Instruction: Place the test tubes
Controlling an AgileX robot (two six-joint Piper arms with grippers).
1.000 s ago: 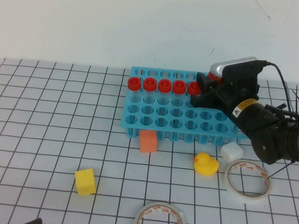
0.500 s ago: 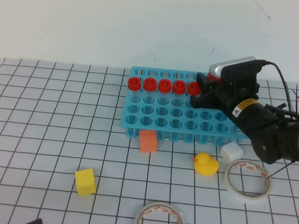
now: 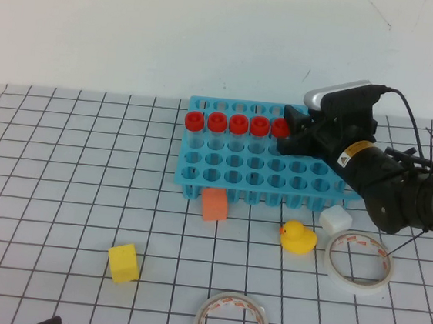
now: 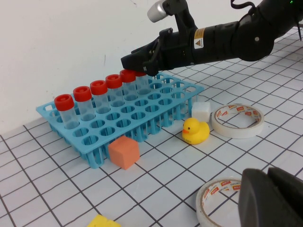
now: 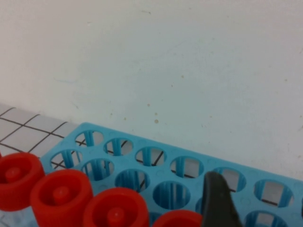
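R hand (image 3: 284, 133) over rack (image 3: 198, 185), grip unclear, L hand (image 4: 268, 189) closed by near table (image 3: 43, 190) edge, 6 red-capped tubes (image 3: 217, 121), 2 tapes (image 3: 355, 286)

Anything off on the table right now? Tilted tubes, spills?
Nothing stands out. The red-capped test tubes stand upright in one row of the blue rack. The right gripper is at that row's right end; the left gripper sits low by the table's near edge. No spill or damage visible.

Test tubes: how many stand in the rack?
6 tubes in one row toward the rack's back, the sixth at the right gripper at their right end. Left gripper sits at the near table edge.
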